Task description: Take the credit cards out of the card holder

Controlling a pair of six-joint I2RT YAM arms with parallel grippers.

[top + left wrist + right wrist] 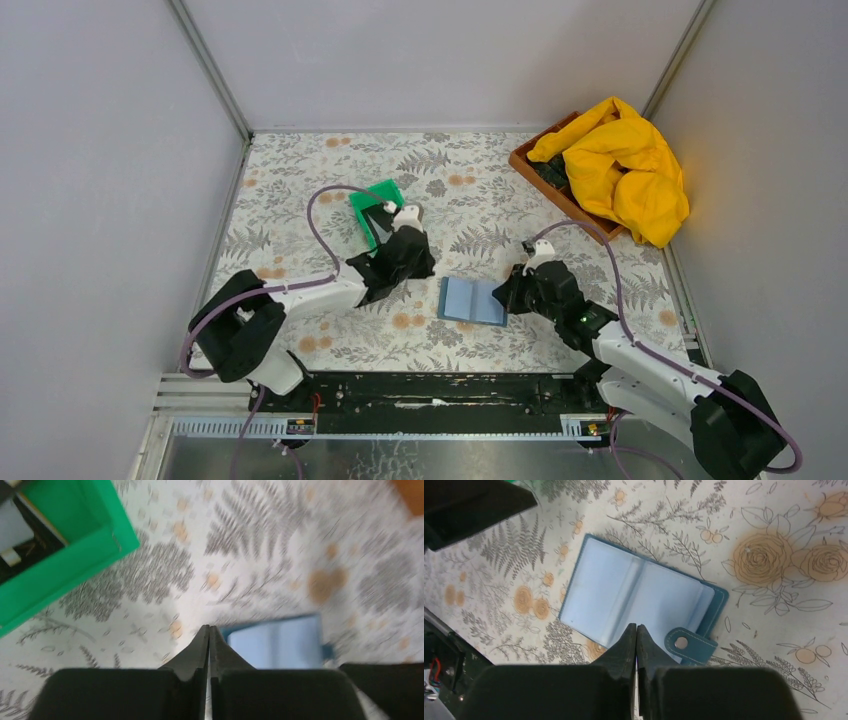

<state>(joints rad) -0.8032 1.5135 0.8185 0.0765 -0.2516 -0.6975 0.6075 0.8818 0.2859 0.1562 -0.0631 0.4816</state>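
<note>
Card holder (639, 592) open flat, right tool (636, 626) beside its tab edge

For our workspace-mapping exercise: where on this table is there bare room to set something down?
Bare cloth lies between the green tray and the wooden box, and along the near edge left of the card holder. It is crowded around the card holder, flanked by the left arm and right arm.

Holder (472, 301), open, flat on floral table (470, 190); green tray (385, 190) beyond, leftward; yellow cloth (625, 165) over brown box (522, 160).
</note>
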